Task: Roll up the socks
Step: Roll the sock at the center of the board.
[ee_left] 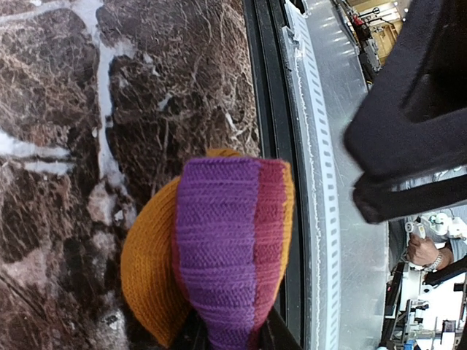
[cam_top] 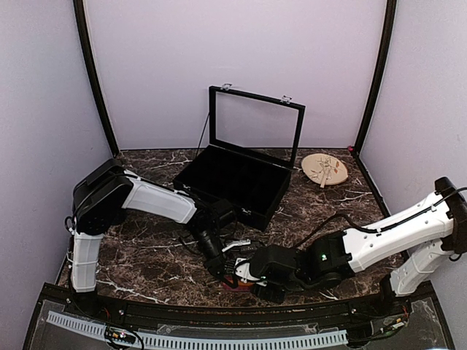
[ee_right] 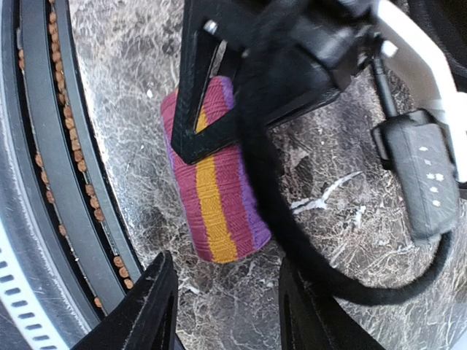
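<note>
L end effector [ee_left: 230, 339] pinching striped sock [ee_left: 226, 240], grip cropped at btm

The box [cam_top: 233, 182] sits on the table [cam_top: 146, 244]. A round board [cam_top: 325, 170] lies just right of the box. The rolled sock [cam_top: 236, 280] lies in front of the box, by the table's near edge. The left gripper [cam_top: 224, 268] is on it, and the right gripper [ee_right: 228, 295] is just beside it.

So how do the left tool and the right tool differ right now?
The left tool is closed on one end of the rolled striped sock; the right tool is open and holds nothing. The left tool touches the sock, while the right tool sits at its other end, apparently not touching. Shared: both are black, low over the marble table near its front edge, and meet at the same sock.
</note>
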Robot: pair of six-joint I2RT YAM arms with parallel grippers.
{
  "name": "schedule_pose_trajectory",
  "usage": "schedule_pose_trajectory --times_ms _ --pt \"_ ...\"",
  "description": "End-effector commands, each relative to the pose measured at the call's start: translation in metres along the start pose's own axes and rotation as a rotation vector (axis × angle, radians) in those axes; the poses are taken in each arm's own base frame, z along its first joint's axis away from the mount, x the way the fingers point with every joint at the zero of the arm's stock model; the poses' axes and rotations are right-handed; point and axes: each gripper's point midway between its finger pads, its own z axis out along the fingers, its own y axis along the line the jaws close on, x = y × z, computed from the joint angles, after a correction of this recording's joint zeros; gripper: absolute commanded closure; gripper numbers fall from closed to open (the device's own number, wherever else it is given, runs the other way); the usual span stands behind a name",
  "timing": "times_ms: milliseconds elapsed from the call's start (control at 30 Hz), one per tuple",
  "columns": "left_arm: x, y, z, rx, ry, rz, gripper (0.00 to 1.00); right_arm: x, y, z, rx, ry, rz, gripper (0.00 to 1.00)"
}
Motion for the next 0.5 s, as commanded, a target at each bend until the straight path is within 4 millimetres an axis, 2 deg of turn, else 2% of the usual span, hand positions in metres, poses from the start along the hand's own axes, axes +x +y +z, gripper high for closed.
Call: schedule_pose_trajectory --times_ms 0,467 --pt "0.023 0.008 0.007 -0.009 0.076 -0.073 0.79 -0.007 0.002 0.005 0.027 0.004 -0.092 0.55" --pt "0.023 0.008 0.007 0.013 0.075 -0.083 0.79 -0.006 0.015 0.032 0.031 0.057 -0.256 0.53"
